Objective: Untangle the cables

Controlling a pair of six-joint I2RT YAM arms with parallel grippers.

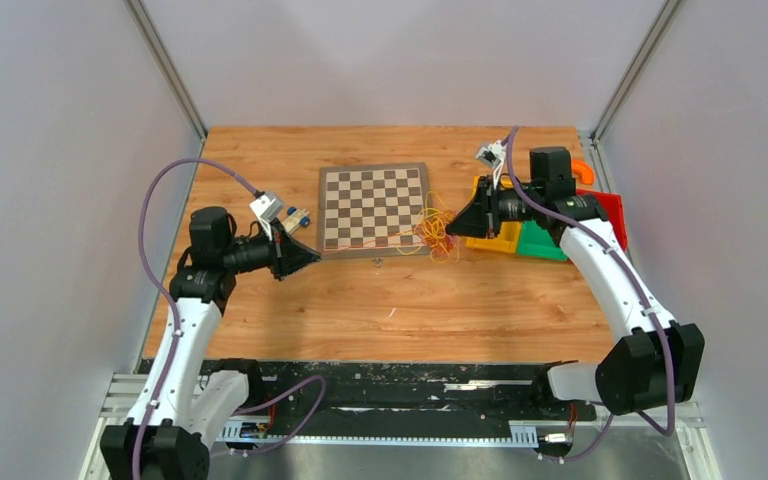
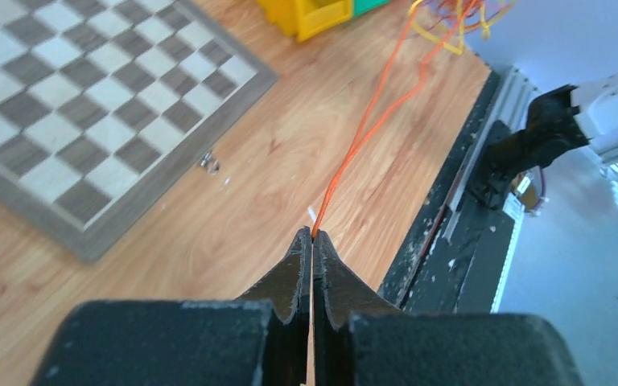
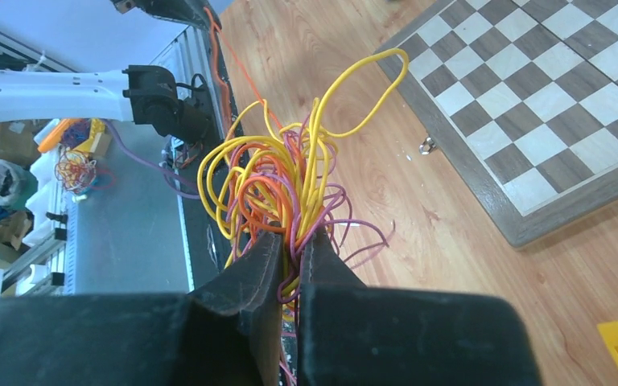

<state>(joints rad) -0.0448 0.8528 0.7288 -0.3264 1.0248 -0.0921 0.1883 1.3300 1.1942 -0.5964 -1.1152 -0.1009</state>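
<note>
yellow-orange-purple cables, bunched, one strand taut

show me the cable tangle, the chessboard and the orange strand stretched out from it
cable tangle point(image 3: 278, 181), right wrist view, dense middle of the bundle
chessboard point(image 1: 374, 207), top external view, centre of the board
orange strand point(image 2: 327, 197), left wrist view, taut lower stretch

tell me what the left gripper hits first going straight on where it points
Ahead of the left gripper lies bare table, then, along its orange strand, the cable tangle in the right gripper, likely the first contact; depth unclear.
</note>
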